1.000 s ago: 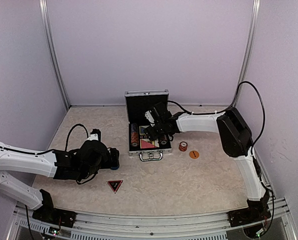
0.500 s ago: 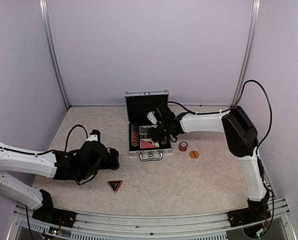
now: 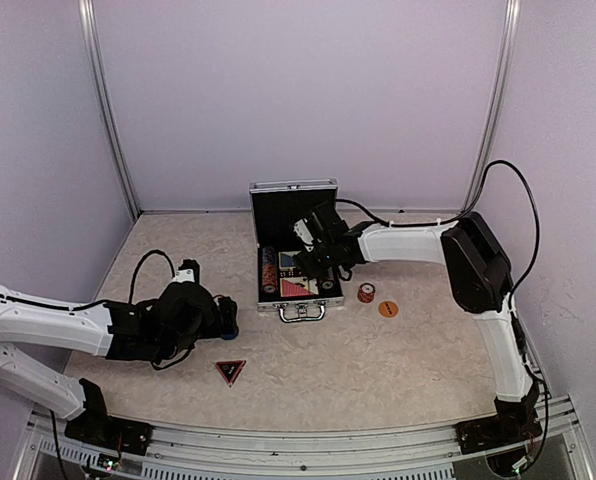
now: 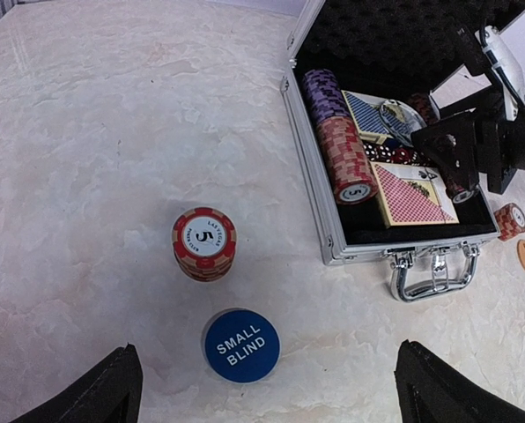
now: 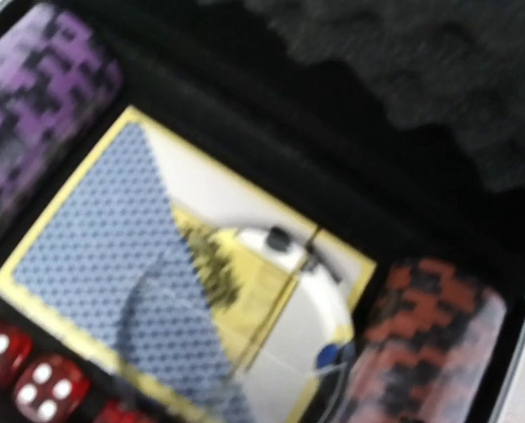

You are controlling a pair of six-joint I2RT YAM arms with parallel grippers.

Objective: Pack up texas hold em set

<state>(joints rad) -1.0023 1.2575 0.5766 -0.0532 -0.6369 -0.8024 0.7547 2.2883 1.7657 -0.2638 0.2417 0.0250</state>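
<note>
Open aluminium case (image 3: 293, 187): lid wall at 12 o'clock of right gripper (image 3: 308, 265); table (image 3: 378, 370) extends toward 6. Right jaws open; left gripper (image 3: 228, 318) fully spread, holding nothing.

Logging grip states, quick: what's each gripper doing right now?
Left gripper: open, holding nothing.
Right gripper: down in the open case; open; how far, or whether it is moving, cannot be told.

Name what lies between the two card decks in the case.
Red dice lie between the blue deck and the red deck, clearest in the left wrist view.
</note>
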